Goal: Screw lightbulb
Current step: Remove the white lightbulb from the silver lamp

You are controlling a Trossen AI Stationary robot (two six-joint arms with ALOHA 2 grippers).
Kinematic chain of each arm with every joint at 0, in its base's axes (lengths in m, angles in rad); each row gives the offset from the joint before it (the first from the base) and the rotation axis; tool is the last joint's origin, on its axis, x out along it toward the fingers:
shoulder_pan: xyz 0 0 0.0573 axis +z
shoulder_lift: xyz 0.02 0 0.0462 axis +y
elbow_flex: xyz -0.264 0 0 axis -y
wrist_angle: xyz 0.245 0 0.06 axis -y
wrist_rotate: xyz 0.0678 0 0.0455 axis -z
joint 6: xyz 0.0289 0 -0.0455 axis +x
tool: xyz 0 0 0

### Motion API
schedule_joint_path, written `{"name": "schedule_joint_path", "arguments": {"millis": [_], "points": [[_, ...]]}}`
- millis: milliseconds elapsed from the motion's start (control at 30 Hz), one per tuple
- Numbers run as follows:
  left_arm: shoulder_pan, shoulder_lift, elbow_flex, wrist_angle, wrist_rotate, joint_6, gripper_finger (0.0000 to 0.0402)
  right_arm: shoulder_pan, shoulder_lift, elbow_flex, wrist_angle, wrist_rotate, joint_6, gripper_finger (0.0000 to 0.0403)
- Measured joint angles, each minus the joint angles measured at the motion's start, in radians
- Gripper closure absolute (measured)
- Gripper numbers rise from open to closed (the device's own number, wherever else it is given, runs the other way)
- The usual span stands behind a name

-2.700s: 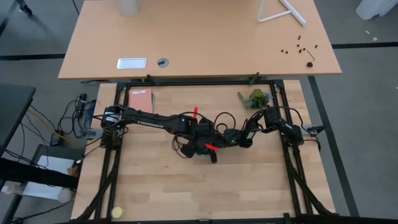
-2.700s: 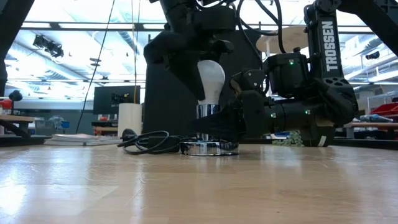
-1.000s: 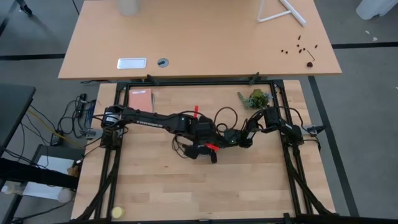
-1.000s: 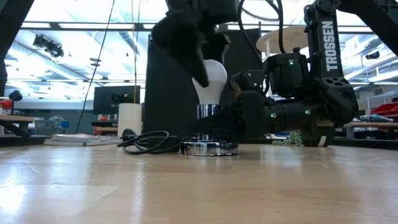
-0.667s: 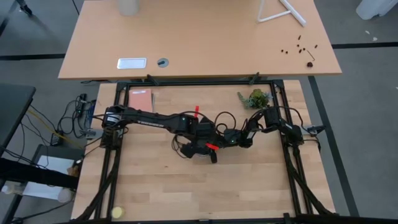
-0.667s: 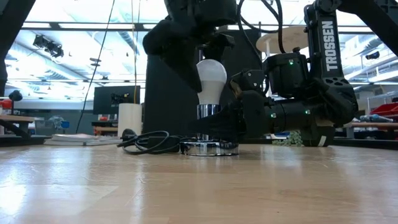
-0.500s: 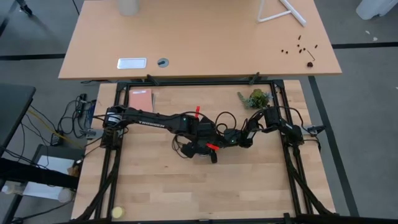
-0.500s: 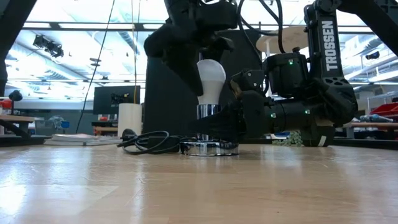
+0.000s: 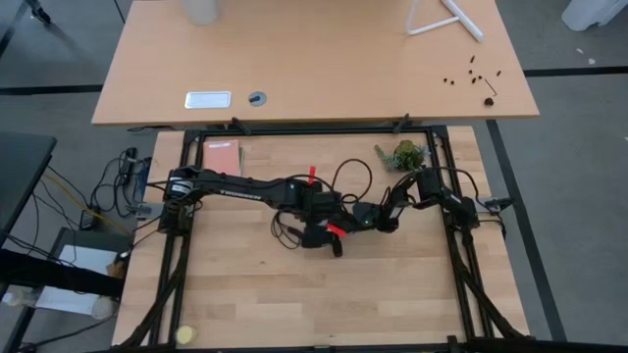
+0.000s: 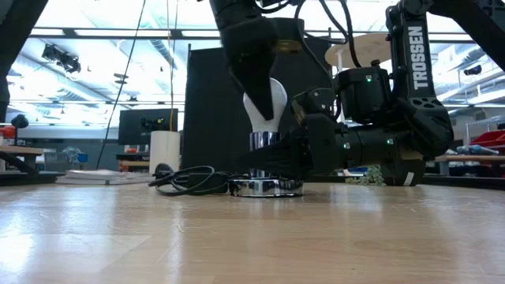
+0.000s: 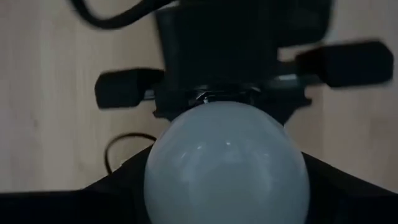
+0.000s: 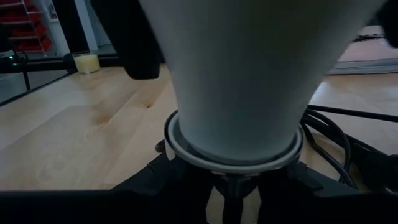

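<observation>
The lightbulb (image 10: pixel 265 106) stands straight up in the middle of the bench (image 10: pixel 252 237), its screw end down in the shiny round socket (image 10: pixel 265 187) w/ the black cord (image 10: pixel 185 181) trailing off beside it. The left gripper (image 10: pixel 254 75) hangs over the bulb from above, w/ its fingers (image 10: pixel 246 55) down around the round white top; can't tell if they pinch the glass or are just close to it. It's up there prob. so it can twist the bulb round. The right gripper (image 10: pixel 282 156) lies low by the bench & is clenched on the socket neck just under the bulb, prob. so the base can't spin while the bulb turns.
</observation>
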Motion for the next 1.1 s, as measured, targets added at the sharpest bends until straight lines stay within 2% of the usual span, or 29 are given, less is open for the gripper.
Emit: {"name": "schedule_joint_path", "arguments": {"millis": [133,300,400,600,867,1100], "points": [[-0.006,0.001,0.000,0.002,-0.001,-0.225,0.0146,0.000,0.000,-0.001,0.000,-0.003,-0.001,0.0224],[-0.008,0.001,0.000,-0.004,-0.002,-0.612,0.0137,0.000,-0.001,-0.001,-0.002,-0.003,-0.004,0.0224],[-0.008,0.001,0.000,0.007,0.020,-0.674,0.0128,0.000,0.000,-0.001,-0.002,-0.003,-0.014,0.0224],[-0.011,0.001,0.002,0.014,0.042,-0.443,0.0091,0.000,0.000,-0.001,-0.001,-0.001,-0.019,0.0224],[-0.015,0.000,0.003,0.020,-0.054,0.021,0.0034,0.000,0.000,0.000,-0.003,0.007,-0.003,0.0224],[-0.016,-0.001,0.003,-0.005,-0.055,0.394,0.0028,0.000,0.000,0.000,-0.003,0.006,-0.004,0.0224]]}}
